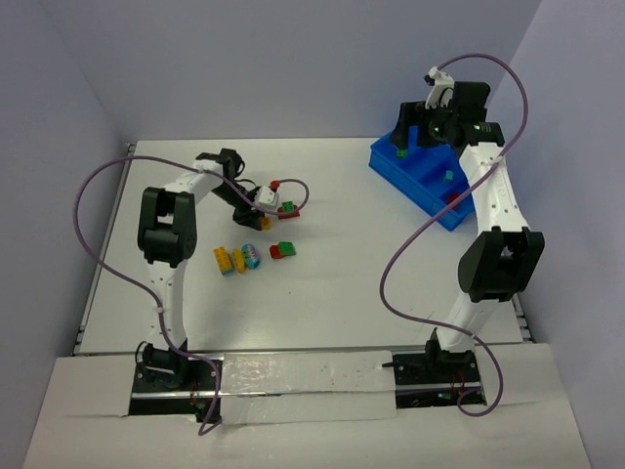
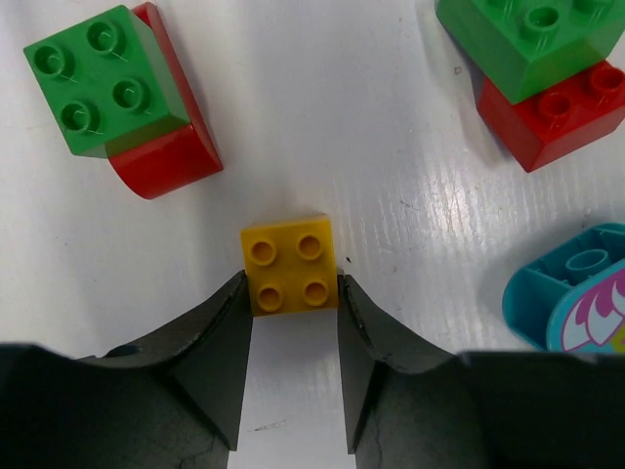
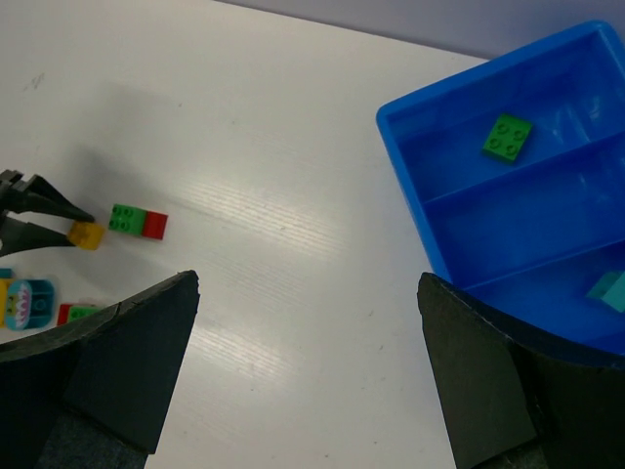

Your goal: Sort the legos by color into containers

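My left gripper (image 2: pixel 291 282) is closed on the sides of a yellow brick (image 2: pixel 289 262) at table level; it also shows in the top view (image 1: pixel 262 215). A green-on-red pair (image 2: pixel 103 83) lies to its left and another (image 2: pixel 547 68) to its right, with a light blue piece (image 2: pixel 576 293) nearby. My right gripper (image 3: pixel 308 283) is open and empty, held above the table beside the blue bin (image 3: pixel 405 186). The bin holds a green brick (image 3: pixel 507 137) in one compartment and a light blue brick (image 3: pixel 610 290) in another.
In the top view a yellow-and-orange pair (image 1: pixel 228 260), a light blue piece (image 1: pixel 252 255) and a red-green pair (image 1: pixel 284 250) lie left of centre. The bin (image 1: pixel 386 161) stands at the far right, with my right gripper (image 1: pixel 408 135) over its far end. Purple cables loop over both arms.
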### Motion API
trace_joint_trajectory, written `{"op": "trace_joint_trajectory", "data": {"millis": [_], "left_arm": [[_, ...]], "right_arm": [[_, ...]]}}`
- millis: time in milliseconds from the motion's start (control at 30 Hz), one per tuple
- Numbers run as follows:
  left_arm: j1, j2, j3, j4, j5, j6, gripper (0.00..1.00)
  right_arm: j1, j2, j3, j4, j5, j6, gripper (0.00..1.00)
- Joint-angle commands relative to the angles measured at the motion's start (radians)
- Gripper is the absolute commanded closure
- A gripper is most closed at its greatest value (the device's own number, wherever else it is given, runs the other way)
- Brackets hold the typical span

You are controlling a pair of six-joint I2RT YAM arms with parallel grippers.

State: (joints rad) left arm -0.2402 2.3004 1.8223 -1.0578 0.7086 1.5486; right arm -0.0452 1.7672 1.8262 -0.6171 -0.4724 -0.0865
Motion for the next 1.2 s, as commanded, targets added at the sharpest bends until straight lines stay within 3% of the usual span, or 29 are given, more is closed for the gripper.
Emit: {"op": "trace_joint_trajectory", "data": {"millis": [0, 300, 467, 633, 867, 1167], "left_arm": [[-0.008, -0.047, -0.04, 0.036, 0.005, -0.067, 0.68], [-0.016, -0.236, -0.083, 0.262, 0.092, -0.42, 1.0], [-0.042, -0.394, -0.157, 0.462, 0.123, -0.644, 1.0], [-0.117, -0.52, -0.228, 0.615, 0.049, -0.807, 1.0], [-0.214, -0.645, -0.398, 0.875, -0.067, -0.888, 1.0], [-0.227, -0.653, -0.376, 0.928, -0.053, -0.962, 1.0]], "right_arm": [[-0.007, -0.052, -0.023, 0.005, -0.077, 0.07, 0.0], [0.041, -0.061, -0.152, 0.085, -0.236, 0.208, 0.0], [0.162, -0.02, -0.124, 0.098, -0.331, 0.25, 0.0], [0.23, 0.037, -0.069, 0.138, -0.41, 0.313, 0.0], [0.287, 0.095, -0.011, 0.193, -0.498, 0.392, 0.0], [0.325, 0.106, -0.03, 0.143, -0.55, 0.319, 0.03]]}}
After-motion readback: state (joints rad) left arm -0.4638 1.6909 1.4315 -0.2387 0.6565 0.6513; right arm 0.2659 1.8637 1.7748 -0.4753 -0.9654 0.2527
